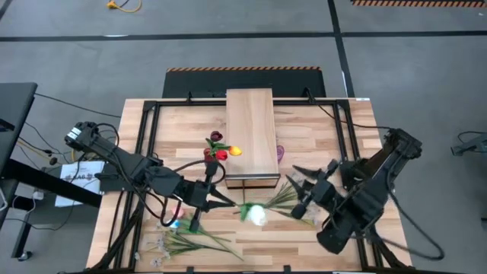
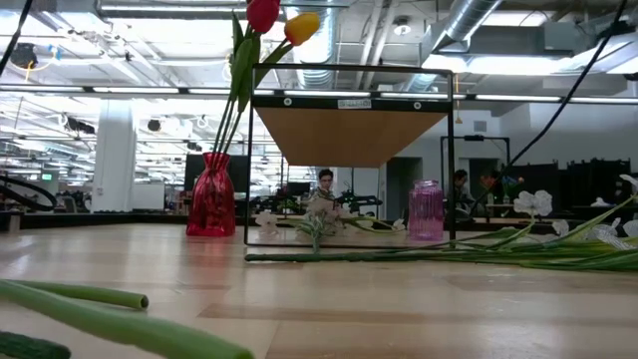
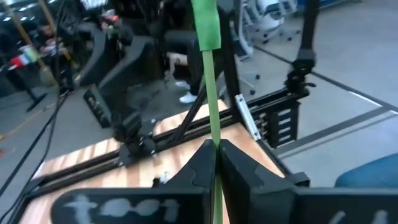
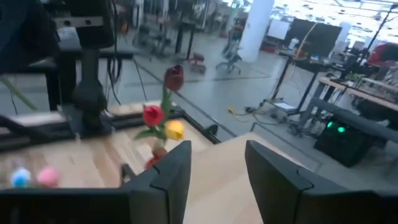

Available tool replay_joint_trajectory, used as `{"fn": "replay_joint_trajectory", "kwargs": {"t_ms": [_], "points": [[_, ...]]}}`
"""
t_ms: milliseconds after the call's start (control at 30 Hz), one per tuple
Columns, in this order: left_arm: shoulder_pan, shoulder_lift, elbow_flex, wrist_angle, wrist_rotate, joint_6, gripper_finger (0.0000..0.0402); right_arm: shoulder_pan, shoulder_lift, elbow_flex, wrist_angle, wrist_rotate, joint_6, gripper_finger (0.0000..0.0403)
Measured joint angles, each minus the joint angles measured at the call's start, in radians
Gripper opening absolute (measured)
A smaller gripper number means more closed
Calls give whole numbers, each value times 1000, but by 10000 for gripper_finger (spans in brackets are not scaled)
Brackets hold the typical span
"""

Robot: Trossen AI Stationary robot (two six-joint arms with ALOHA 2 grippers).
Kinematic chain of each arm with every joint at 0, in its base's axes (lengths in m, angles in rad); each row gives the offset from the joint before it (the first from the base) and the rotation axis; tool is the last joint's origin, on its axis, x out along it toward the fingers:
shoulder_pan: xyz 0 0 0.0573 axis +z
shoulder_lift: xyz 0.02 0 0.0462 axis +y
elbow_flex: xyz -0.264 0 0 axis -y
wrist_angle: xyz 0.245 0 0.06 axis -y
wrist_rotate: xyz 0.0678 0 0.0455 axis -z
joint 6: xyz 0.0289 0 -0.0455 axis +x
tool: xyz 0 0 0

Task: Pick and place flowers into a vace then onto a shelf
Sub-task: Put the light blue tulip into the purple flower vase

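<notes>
Left wrist view showed your left gripper (image 3: 216, 163) clamped on a flower stem (image 3: 209, 68), lifted clear for the red vase (image 2: 211, 195) beside the shelf (image 1: 251, 129); right gripper (image 4: 217, 171) idled open, empty.

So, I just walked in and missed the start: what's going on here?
The left tool is shut on a green stem over the table. The right tool is open and holds nothing. A red vase beside the shelf already holds tulips. More flowers lie on the table.
</notes>
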Motion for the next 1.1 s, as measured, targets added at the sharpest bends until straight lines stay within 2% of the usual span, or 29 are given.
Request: {"fn": "replay_joint_trajectory", "kwargs": {"t_ms": [133, 267, 333, 433, 500, 700, 967, 1100], "points": [[0, 2, -19, 45, 47, 4, 0, -11, 32, -53, 267, 20, -125, 137], [0, 20, -18, 61, 64, 10, 0, -34, 90, -54, 538, 9, -395, 139], [-1, 35, -19, 63, 73, 11, 0, -58, 119, -54, 692, -58, -569, 140], [-1, 54, -19, 64, 78, 10, 0, -87, 137, -54, 901, -225, -821, 140], [-1, 62, -19, 65, 79, 10, 0, -105, 138, -52, 1015, -321, -929, 138], [-20, 64, -19, 46, 85, -1, 0, -105, 107, -53, 1096, -367, -1090, 141], [-25, 64, -19, 37, 83, -5, 0, -113, 106, -53, 1268, -504, -1261, 182], [-26, 64, -19, 37, 84, -5, 0, -119, 106, -53, 1334, -516, -1333, 196]]}}
